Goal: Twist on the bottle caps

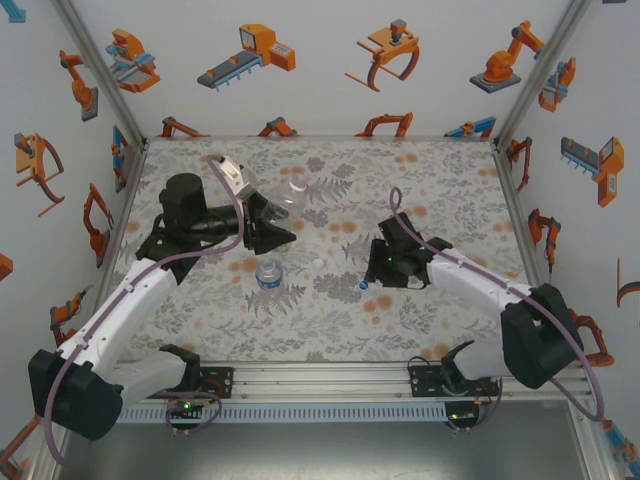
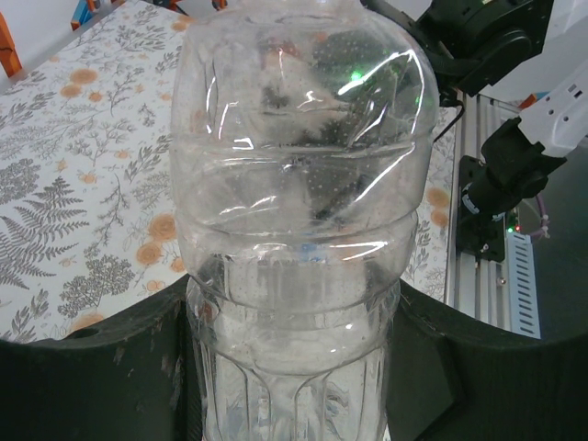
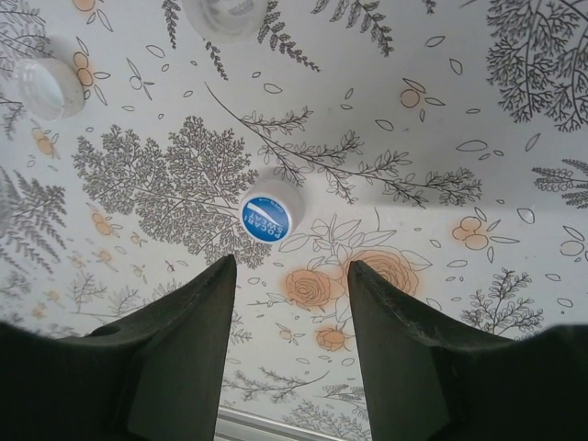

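Observation:
My left gripper (image 1: pixel 272 218) is shut on the taller clear bottle (image 1: pixel 290 196) and holds it tilted above the back-left of the table. In the left wrist view the bottle (image 2: pixel 299 184) rises between the two black fingers (image 2: pixel 101 367). The shorter bottle with a blue label band (image 1: pixel 268 273) stands on the cloth in front of it. A small white cap (image 1: pixel 318 262) lies to that bottle's right. A blue-topped cap (image 1: pixel 363 285) lies at the tip of my right gripper (image 1: pixel 374 272). The right gripper (image 3: pixel 292 276) is open over the cloth, with the blue-topped cap (image 3: pixel 266 211) just beyond its left finger and the white cap (image 3: pixel 50 87) further off.
The floral tablecloth (image 1: pixel 440 190) covers the table, with walls on three sides. An aluminium rail (image 1: pixel 320 380) runs along the near edge. A pale round object (image 3: pixel 225 14) is cut off by the top edge of the right wrist view.

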### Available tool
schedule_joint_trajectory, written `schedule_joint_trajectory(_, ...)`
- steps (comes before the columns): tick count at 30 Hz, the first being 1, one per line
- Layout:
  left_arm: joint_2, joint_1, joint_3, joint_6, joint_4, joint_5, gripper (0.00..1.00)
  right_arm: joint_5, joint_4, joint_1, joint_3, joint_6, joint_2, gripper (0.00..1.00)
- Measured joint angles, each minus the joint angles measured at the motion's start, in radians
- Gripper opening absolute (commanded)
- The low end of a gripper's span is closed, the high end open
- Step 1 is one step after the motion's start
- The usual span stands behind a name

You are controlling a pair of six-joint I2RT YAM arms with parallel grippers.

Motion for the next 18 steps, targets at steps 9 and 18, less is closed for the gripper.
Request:
schedule_joint_trajectory(9,0.000,0.000,0.000,0.000,-0.006,-0.002,0.00,0.095,-0.058,0.084,0.124,-0.026,0.140,0.47)
schedule_joint_trajectory(18,0.000,0.000,0.000,0.000,-0.006,-0.002,0.00,0.129,-0.064,0.117,0.149,-0.029,0.211,0.43)
